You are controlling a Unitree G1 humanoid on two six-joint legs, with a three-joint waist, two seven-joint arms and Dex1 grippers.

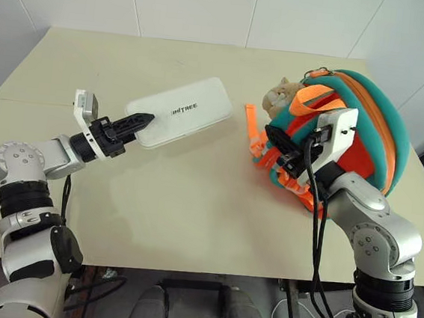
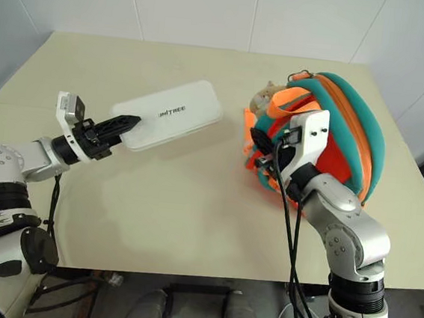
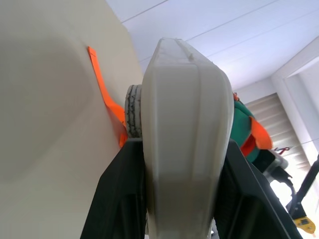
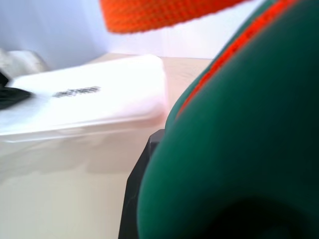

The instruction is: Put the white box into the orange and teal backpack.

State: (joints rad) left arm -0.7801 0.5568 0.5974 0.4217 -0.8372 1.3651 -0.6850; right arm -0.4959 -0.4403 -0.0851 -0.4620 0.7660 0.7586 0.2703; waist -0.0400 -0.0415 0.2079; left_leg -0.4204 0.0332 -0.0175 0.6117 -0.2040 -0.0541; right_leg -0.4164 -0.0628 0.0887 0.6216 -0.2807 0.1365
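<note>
The left tool (image 1: 136, 124) grips one end of the flat white plastic box with rounded corners (image 1: 183, 111), a black finger on each side of it. The box is lifted off the pale counter (image 1: 185, 201) and its other end points toward the small orange and teal backpack (image 1: 358, 120). The backpack sits on the counter's right side, well apart from the box. The right tool (image 1: 282, 152) is pressed against the backpack's teal edge. Whether it is clenched cannot be told. A small tan plush toy (image 1: 280, 96) sits beside the backpack.
</note>
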